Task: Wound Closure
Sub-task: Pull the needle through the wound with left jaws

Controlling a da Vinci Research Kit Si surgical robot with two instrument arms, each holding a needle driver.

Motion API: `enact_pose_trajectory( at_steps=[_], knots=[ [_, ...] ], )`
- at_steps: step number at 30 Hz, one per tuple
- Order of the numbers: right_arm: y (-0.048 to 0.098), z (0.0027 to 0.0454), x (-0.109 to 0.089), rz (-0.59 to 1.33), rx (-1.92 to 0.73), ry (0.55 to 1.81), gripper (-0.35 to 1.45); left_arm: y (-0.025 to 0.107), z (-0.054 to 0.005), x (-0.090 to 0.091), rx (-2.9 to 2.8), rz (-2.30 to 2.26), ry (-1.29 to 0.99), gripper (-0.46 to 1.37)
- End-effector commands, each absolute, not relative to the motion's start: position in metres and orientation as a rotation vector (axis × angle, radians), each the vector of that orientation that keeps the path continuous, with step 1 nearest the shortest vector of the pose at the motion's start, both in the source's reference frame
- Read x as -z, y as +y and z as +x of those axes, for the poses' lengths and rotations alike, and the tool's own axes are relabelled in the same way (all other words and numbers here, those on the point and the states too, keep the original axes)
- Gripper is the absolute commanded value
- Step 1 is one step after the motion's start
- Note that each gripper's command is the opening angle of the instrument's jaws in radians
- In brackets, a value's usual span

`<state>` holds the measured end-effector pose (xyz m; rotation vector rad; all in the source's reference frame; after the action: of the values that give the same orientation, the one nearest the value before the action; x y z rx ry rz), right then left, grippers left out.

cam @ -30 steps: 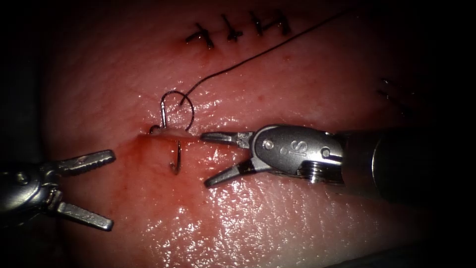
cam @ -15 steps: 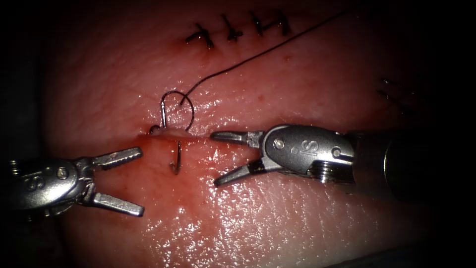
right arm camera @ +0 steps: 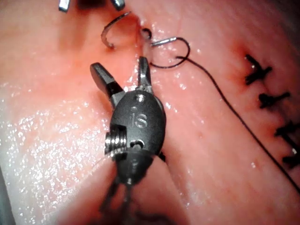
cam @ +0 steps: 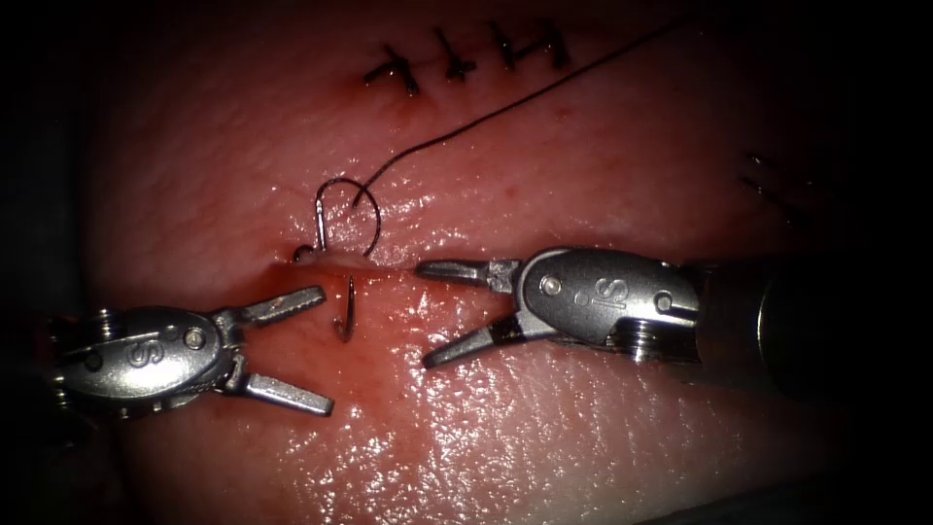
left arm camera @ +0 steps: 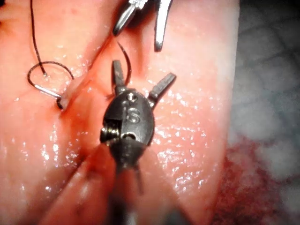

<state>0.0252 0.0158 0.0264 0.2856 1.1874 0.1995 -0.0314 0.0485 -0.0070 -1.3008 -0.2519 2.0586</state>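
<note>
The curved needle point(cam: 345, 313) sits in the tissue point(cam: 583, 447) across the cut point(cam: 389, 267) at its left end. Its tip part stands out below the cut, and its tail point(cam: 320, 216) rises above it. Neither tool holds it. Dark thread point(cam: 505, 109) loops from the tail and runs off to the upper right. My left tool point(cam: 326, 350) is open, holds nothing, and lies just left of the needle tip. The open right tool point(cam: 424, 314) is empty too, right of the needle, with its upper jaw along the cut. The same needle tip point(left arm camera: 126, 61) lies beside the left tool point(left arm camera: 144, 70), and another view shows it point(right arm camera: 112, 28) beyond the right tool point(right arm camera: 118, 63).
A row of dark finished stitches point(cam: 466, 58) crosses the tissue above the cut; they appear again point(right arm camera: 265, 84) beside the thread point(right arm camera: 225, 103). Red fluid point(cam: 277, 292) stains the tissue at the cut's left end. A few dark marks point(cam: 768, 185) lie at the far right.
My left tool has moved right, open, until its jaws are close to the needle tip. The right tool has drawn back slightly to the right. The needle and thread have not moved.
</note>
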Motion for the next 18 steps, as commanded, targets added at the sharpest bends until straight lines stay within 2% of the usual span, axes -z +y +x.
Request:
enact_pose_trajectory(
  at_steps=[1,18],
  knots=[
    [0.0158,0.0252,-0.0263,0.287,-0.198,1.188,1.03,0.0486,-0.0315,0.0068,-2.065,-1.293,-0.244,0.70],
    [0.0155,0.0250,-0.0261,0.286,-0.199,1.196,1.03,0.0487,-0.0336,0.0024,-2.156,-1.187,-0.182,0.66]
  ],
)
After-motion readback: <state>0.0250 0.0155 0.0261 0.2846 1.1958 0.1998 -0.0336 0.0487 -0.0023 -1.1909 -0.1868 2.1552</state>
